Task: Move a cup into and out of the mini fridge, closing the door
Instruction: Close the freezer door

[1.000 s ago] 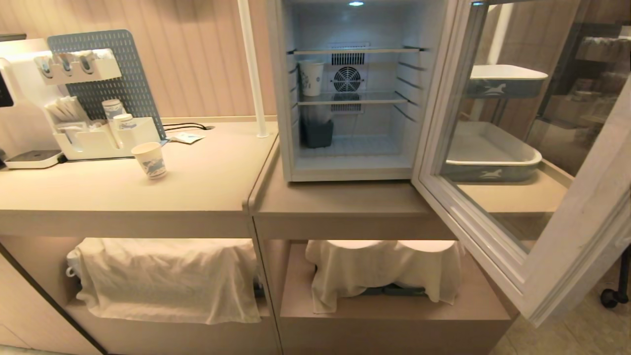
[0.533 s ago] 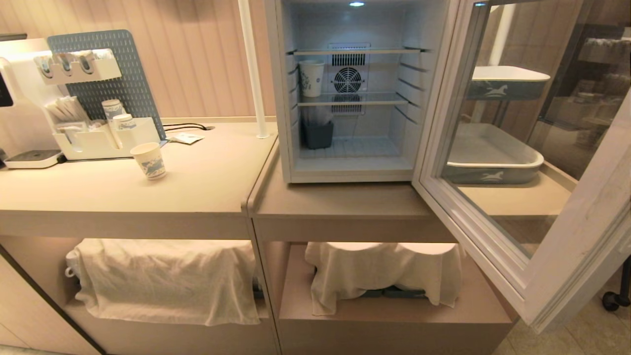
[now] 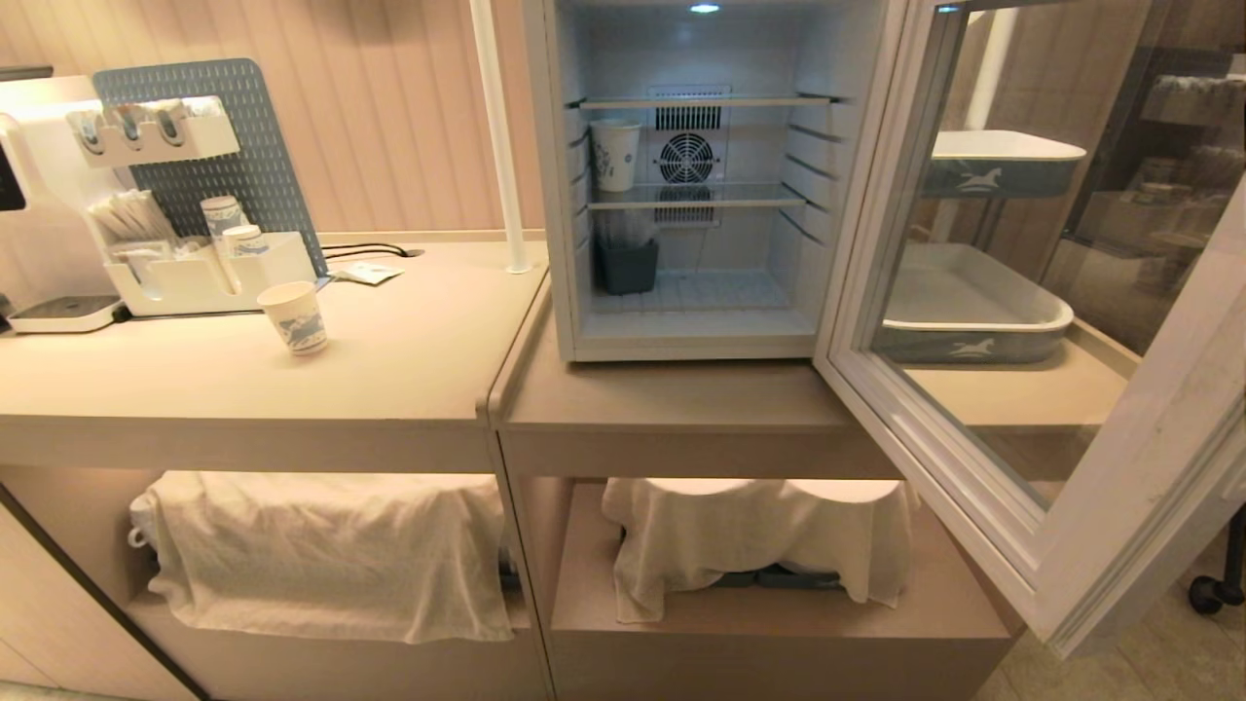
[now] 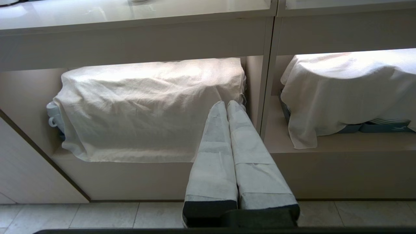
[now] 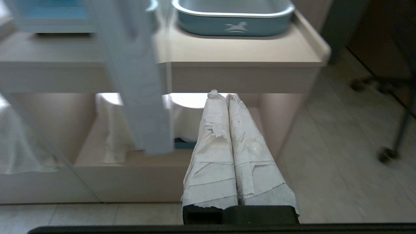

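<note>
Cup (image 3: pixel 294 316) first: it stands upright on the left counter (image 3: pixel 409 360), just in front of the white organiser (image 3: pixel 195 273) and well apart from the fridge (image 3: pixel 681 175). Another cup (image 3: pixel 614 153) of like print already sits on the fridge's middle shelf, at its left end; leave that one alone for now. The door (image 3: pixel 1022 389) hangs wide open toward your right side, so the way into the fridge is free.

Neither arm shows in the head view. The left claw (image 4: pixel 226 105) is low in front of the cloth-covered lower shelf (image 4: pixel 146 107), its wrapped fingers pressed together and holding nothing. The right claw (image 5: pixel 221 96) is likewise closed and empty — it sits low near the door's bottom edge, which crosses its wrist view.

My advice for the reach:
- Use the left arm; the cup is on its side, and the right arm is boxed in by the door.
- Spread the fingers before you come in, then approach level and from the front.
- Close gently around the middle of the cup — paper walls crush easily, and a grip near the rim may tip it.
- Keep clear of the organiser behind.
</note>
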`<state>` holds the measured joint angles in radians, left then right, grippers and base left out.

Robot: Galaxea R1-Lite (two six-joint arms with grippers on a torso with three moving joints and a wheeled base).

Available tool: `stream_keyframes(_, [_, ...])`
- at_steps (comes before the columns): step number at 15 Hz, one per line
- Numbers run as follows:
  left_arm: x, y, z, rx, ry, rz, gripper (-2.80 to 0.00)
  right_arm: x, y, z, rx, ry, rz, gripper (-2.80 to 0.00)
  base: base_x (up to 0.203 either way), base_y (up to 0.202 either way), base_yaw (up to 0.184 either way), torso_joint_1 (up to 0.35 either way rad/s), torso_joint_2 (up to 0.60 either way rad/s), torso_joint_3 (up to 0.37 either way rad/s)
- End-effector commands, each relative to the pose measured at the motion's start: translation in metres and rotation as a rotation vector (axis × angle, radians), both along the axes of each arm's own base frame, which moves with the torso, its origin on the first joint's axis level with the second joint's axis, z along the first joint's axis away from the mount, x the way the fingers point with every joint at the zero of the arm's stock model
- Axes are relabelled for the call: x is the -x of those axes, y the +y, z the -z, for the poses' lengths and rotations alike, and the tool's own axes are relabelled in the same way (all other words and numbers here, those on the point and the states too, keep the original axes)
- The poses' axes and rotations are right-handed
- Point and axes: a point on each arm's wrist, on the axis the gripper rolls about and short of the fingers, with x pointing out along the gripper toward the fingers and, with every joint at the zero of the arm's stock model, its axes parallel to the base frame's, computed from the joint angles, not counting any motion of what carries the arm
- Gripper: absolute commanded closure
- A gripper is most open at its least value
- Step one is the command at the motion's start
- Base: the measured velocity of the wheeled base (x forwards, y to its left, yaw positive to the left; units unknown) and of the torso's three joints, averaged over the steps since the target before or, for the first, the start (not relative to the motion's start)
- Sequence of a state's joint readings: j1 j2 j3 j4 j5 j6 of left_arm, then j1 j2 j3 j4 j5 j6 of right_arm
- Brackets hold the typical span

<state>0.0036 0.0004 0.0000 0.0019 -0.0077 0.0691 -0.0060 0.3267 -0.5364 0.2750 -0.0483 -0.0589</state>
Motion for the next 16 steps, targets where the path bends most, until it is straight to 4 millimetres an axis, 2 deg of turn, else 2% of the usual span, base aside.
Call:
stream_keyframes(1, [0.000, 0.000, 0.000, -0.001, -0.001, 0.001, 0.00, -0.060, -0.002, -0.043, 0.011, 0.186, 0.078, 0.00, 0.000, 0.000, 0.000, 0.000, 0.00, 0.000])
stream_keyframes(3, [0.000, 0.000, 0.000, -0.001, -0.001, 0.001, 0.00, -0.095, -0.006, -0.058, 0.030, 0.269, 0.179, 0.00, 0.000, 0.000, 0.000, 0.000, 0.00, 0.000])
stream_keyframes(5, [0.000, 0.000, 0.000, 0.000, -0.001, 0.001, 0.00, -0.130, -0.011, -0.061, 0.069, 0.330, 0.347, 0.00, 0.000, 0.000, 0.000, 0.000, 0.00, 0.000])
stream_keyframes(8, [0.000, 0.000, 0.000, 0.000, -0.001, 0.001, 0.00, -0.182, -0.022, -0.073, 0.117, 0.292, 0.617, 0.00, 0.000, 0.000, 0.000, 0.000, 0.00, 0.000])
stream_keyframes(10, [0.000, 0.000, 0.000, 0.000, -0.001, 0.001, 0.00, -0.203, -0.032, -0.083, 0.127, 0.253, 0.768, 0.00, 0.000, 0.000, 0.000, 0.000, 0.00, 0.000])
stream_keyframes(14, [0.000, 0.000, 0.000, -0.001, -0.001, 0.001, 0.00, -0.248, -0.039, -0.083, 0.102, 0.187, 0.807, 0.00, 0.000, 0.000, 0.000, 0.000, 0.00, 0.000])
stream_keyframes(16, [0.000, 0.000, 0.000, 0.000, -0.001, 0.001, 0.00, -0.259, -0.029, -0.085, 0.093, 0.169, 0.728, 0.00, 0.000, 0.000, 0.000, 0.000, 0.00, 0.000])
